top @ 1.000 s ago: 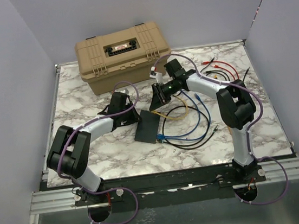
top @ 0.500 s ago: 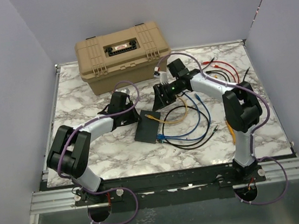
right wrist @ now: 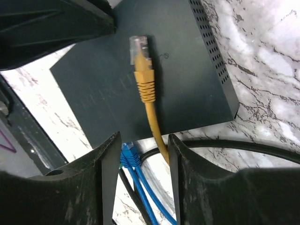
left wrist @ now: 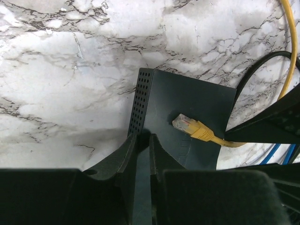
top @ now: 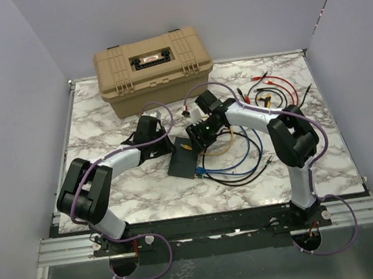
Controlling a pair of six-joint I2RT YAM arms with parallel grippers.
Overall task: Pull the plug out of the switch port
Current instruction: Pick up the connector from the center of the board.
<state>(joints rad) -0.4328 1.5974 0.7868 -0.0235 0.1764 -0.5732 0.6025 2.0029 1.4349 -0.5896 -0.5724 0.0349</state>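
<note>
Black and matte, the switch [top: 183, 159] lies flat on the marble desk [top: 101, 109]; I place everything else by it. The yellow plug [right wrist: 140, 61] rests loose on the switch's top face, its clear tip in no port. My left hand [left wrist: 143, 140] is narrowed to a pinch on one edge of the switch. My right hand [right wrist: 144, 138] hovers above the switch, fingers wide, with the yellow cable [right wrist: 152, 117] running between them. Blue cables [right wrist: 129, 157] meet one edge of the switch. A tan toolbox [top: 154, 68] stands beyond the switch.
</note>
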